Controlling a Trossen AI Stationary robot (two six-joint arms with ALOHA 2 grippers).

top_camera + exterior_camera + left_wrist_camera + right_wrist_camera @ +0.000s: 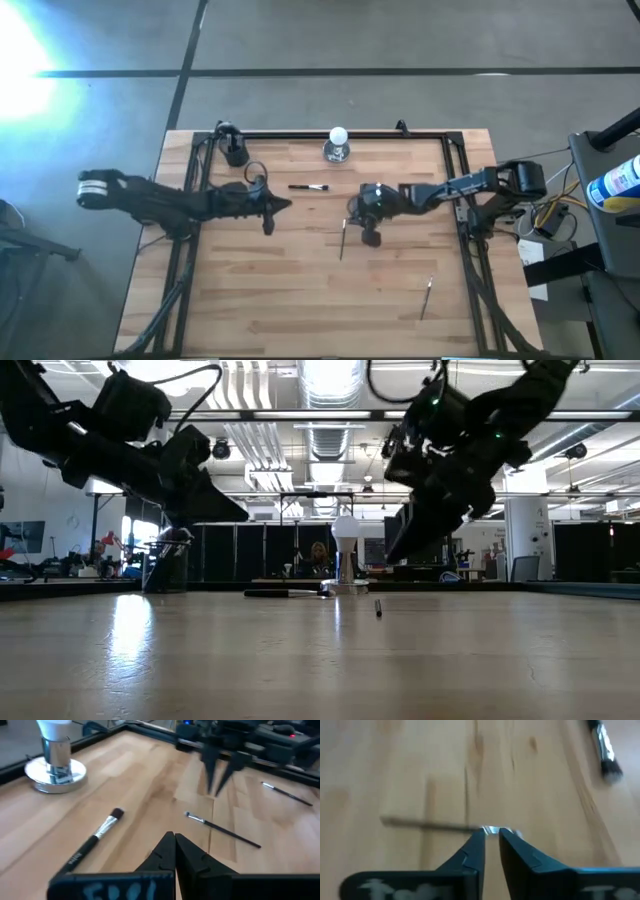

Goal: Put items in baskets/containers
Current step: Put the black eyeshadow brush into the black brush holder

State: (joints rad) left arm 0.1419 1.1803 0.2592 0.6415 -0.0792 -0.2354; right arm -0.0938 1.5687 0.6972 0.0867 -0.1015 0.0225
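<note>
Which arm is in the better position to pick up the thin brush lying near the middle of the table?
The right arm, probably. Its right gripper hangs just over the thin dark-handled brush, fingers slightly apart around its metal end. The left gripper is shut and farther away, nearer the black brush with the pale tip.

My arms are dark and jointed, trailing black cables. My left arm (170, 198) wears a white-banded end; my fingers (470, 855) are black tapered wedges bearing pale lettering.

On the pale wooden table (260, 290), a black cylindrical cup (235, 152) stands far left. A dark-handled brush (308, 187) lies between both grippers; another thin brush (425, 298) lies near right.
</note>
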